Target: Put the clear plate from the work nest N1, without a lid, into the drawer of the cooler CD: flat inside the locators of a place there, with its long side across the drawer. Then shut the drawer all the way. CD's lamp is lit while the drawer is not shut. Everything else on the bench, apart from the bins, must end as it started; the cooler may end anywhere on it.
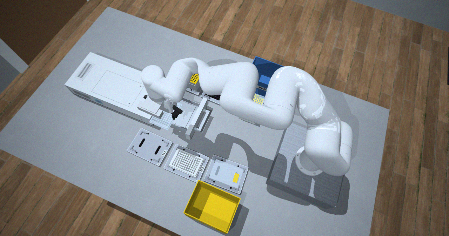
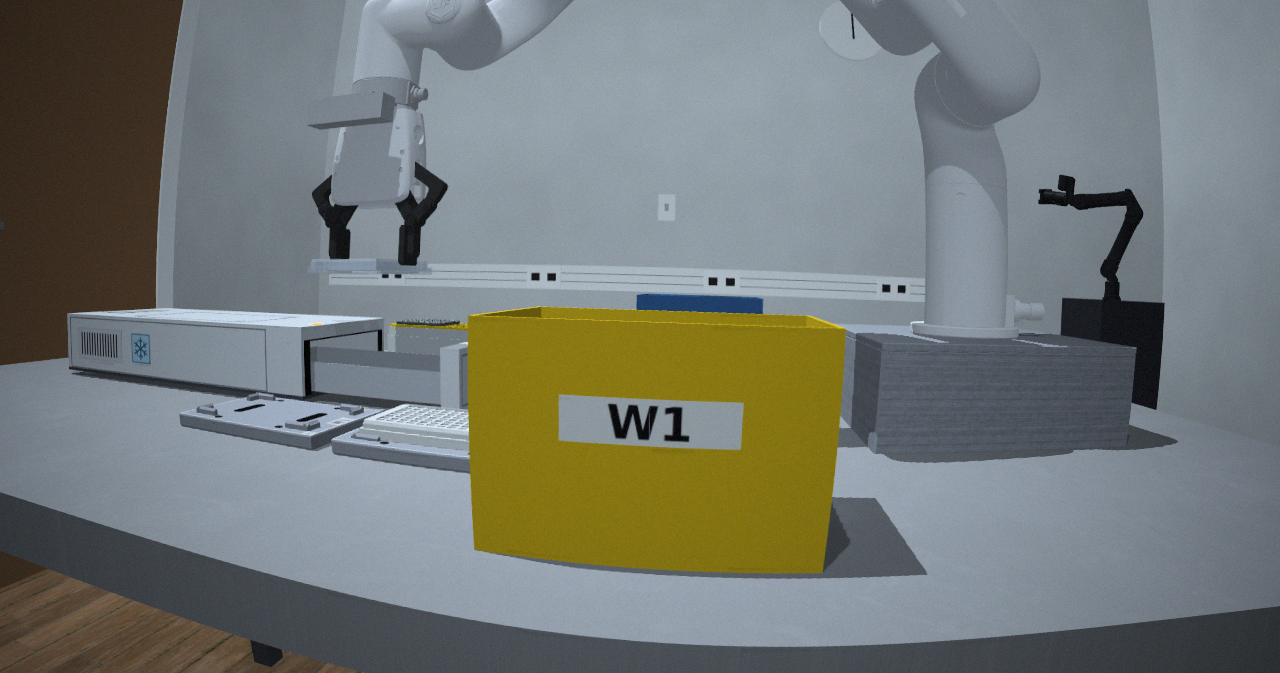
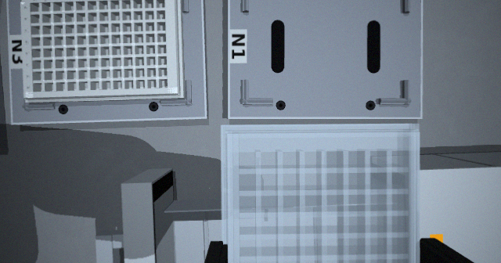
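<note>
pincer: black two-finger pincer (image 2: 373, 248) on white arm, pointing down, clenched on the plate's opposite edges; fingers wide apart w/ plate betw. them.
plate: clear gridded rectangular plate (image 3: 321, 192), no lid, held flat & level in the air, directly under pincer; top view shows it (image 1: 160, 120) sticking out toward the nests from under the wrist.
plate vs cooler: above where the long white cooler box (image 1: 106, 85) meets its pulled-out grey drawer (image 1: 194, 115); well above both in exterior view (image 2: 366, 265).
nest N1: flat grey nest plate marked N1 (image 3: 325, 49), bare, corner locators showing, on grey desk (image 1: 62, 146).
nest N3: neighbouring nest w/ white well plate (image 3: 102, 45) seated in it.
bin: yellow open bin W1 (image 2: 653, 436) near front desk edge.
</note>
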`<state>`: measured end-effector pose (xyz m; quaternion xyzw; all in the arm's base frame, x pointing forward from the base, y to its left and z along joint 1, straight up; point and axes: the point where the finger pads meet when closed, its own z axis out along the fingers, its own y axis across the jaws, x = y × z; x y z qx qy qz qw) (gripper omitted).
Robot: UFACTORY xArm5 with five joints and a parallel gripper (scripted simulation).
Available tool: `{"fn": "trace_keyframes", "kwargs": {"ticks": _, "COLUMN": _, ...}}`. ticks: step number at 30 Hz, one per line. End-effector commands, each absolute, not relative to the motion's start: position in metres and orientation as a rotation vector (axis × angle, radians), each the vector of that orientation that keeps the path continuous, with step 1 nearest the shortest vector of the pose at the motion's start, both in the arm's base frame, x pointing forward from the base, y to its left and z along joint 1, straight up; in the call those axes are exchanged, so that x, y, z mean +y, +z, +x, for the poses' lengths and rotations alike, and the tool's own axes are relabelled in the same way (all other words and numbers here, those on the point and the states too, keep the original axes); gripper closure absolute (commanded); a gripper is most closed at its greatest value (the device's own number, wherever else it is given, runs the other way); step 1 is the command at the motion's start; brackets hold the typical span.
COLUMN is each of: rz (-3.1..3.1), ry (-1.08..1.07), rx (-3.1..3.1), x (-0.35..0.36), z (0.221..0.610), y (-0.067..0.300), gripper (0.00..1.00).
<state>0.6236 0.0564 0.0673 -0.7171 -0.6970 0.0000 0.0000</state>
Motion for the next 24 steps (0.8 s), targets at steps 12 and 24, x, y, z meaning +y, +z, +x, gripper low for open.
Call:
{"fn": "trace_keyframes", "kwargs": {"ticks": 12, "rz": -2.227, "ry": -0.013, "rx": -2.224, "x": 0.023, "z": 0.615, "y": 0.070, "gripper": 1.00}}
{"fn": "trace_keyframes", "kwargs": {"ticks": 24, "rz": -2.227, "ry": -0.013, "rx": -2.224, "x": -0.003, "z": 0.607, "y": 0.070, "gripper": 1.00}}
